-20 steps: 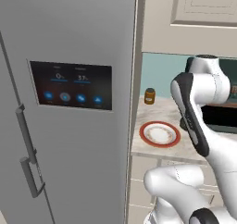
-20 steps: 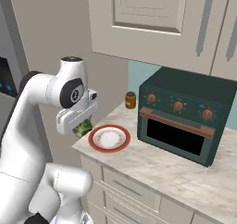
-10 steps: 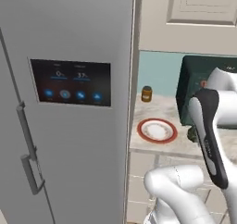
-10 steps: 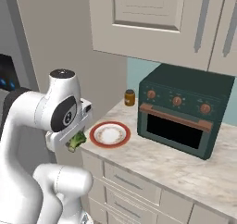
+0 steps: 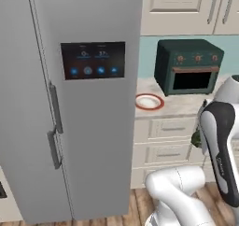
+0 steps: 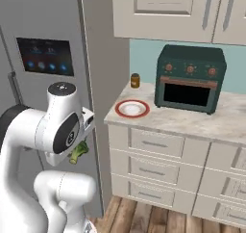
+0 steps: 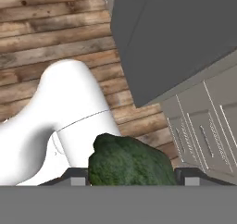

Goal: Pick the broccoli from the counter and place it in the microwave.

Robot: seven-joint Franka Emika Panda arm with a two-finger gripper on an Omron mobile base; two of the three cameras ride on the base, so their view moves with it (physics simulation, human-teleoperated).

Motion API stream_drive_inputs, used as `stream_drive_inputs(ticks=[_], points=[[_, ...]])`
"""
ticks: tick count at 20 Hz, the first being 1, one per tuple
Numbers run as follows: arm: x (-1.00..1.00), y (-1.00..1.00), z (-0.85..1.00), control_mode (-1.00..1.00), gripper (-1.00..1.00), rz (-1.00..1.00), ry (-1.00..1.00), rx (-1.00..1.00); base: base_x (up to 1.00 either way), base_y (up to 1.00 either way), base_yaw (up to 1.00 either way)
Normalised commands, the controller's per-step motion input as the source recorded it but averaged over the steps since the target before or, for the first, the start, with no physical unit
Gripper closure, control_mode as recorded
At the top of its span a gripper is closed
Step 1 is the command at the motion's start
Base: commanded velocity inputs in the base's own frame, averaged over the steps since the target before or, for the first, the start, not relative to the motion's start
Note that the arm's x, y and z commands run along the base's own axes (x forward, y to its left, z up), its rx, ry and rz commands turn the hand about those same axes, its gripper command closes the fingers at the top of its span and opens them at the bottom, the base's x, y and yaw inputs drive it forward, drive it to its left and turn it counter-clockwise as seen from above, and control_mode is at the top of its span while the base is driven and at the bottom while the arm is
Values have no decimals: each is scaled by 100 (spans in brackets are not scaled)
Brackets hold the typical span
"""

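Up front in the left base view, a grey refrigerator (image 5: 84,103) with a dark touch panel (image 5: 92,60) takes the left; its icons and small characters are too blurred to read. To its right, the counter (image 5: 179,106) carries a red-rimmed plate (image 5: 149,101) near its left end and a dark green knobbed oven (image 5: 188,66) behind, with no readable lettering. Cream drawers sit below, wood flooring underneath.

From the right base view, a small brown jar (image 6: 135,80) stands in the far left corner of the counter (image 6: 192,121), its label illegible. The broccoli (image 6: 79,151) hangs at the arm's end, well off the counter, beside the refrigerator.

Looking down in the hand view, the gripper (image 7: 132,177) is clenched on the broccoli (image 7: 132,163), above wooden floorboards (image 7: 51,38).
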Motion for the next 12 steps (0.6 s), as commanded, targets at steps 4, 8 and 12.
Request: stream_drive_inputs(ticks=[4, 8, 12], points=[[0, 0, 0, 100, 100, 0, 0, 0, -99, 100, -25], [0, 0, 0, 100, 100, 0, 0, 0, -55, 100, -1], [0, 0, 0, 100, 100, 0, 0, 0, -9, 100, 0]])
